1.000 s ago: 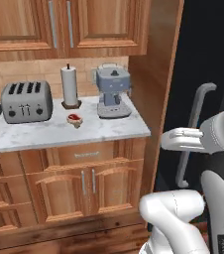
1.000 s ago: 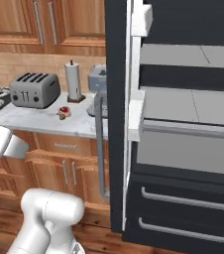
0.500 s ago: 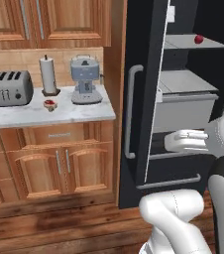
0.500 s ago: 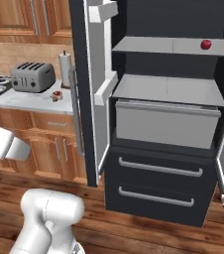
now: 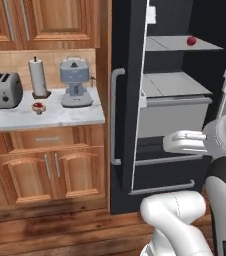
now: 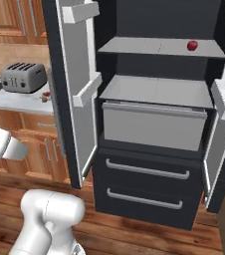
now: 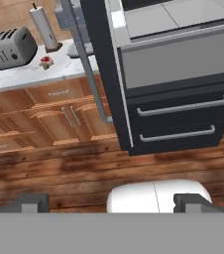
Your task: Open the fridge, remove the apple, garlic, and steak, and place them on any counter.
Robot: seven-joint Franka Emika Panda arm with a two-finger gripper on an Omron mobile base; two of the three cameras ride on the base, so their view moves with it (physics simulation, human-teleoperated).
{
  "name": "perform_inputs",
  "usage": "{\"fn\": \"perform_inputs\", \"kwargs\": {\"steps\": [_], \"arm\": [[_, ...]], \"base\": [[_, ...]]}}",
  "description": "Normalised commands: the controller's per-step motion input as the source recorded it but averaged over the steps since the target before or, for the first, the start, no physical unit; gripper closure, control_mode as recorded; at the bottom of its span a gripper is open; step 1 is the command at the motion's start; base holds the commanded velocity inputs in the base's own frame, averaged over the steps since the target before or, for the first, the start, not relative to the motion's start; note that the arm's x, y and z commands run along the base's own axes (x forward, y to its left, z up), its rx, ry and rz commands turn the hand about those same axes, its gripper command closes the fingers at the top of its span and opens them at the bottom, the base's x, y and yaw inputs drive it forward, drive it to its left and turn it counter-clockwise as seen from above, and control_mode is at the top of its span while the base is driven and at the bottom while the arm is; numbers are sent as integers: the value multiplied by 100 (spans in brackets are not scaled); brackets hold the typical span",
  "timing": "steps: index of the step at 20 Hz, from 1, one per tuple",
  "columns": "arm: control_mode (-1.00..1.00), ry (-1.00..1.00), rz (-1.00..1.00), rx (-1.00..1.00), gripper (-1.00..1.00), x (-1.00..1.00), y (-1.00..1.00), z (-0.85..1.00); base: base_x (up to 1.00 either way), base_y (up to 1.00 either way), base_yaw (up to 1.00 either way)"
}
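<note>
The gripper (image 7: 112, 201) is hanging low over the wooden floor (image 7: 74, 168), its two tips standing wide apart with nothing between them. Over the last second the base has been driving sideways, so the whole picture is sliding: a moment ago the counter was filling the view, and now the fridge (image 6: 154, 129) is sitting ahead and to the right of the hand with both doors swung wide.

Just ahead of the hand and a little to its right, the two lower drawers (image 7: 178, 121) are staying closed. Above them the grey bin (image 6: 154, 129) is shut under its shelf. To the hand's left, past the open left door (image 5: 127, 110), the counter (image 5: 45, 115) is carrying a toaster (image 5: 2, 90), a paper towel roll (image 5: 37, 77), a coffee machine (image 5: 75, 82) and a small red-and-pale piece (image 5: 38, 106), which I am taking for the steak, already out.

Farthest off, up and to the right of the hand, the apple (image 6: 192, 46) is sitting alone on the top shelf (image 6: 159, 47). I am not making out the garlic anywhere.

So the opening step looks finished, and the robot seems to be lining itself up; the apple is high and well apart from the hand, so a long upward reach is looking necessary.
</note>
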Motion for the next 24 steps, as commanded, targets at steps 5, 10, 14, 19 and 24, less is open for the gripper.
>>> {"fn": "perform_inputs", "kwargs": {"steps": [5,10,14,19,24], "arm": [[100,0,0,0,-100,0,0,0],[100,0,0,0,-100,0,0,0],[100,0,0,0,-100,0,0,0],[100,0,0,0,-100,0,0,0],[100,0,0,0,-100,0,0,0]], "base": [[58,-100,0],[42,-100,0],[8,-37,0],[17,5,0],[32,11,0]]}}
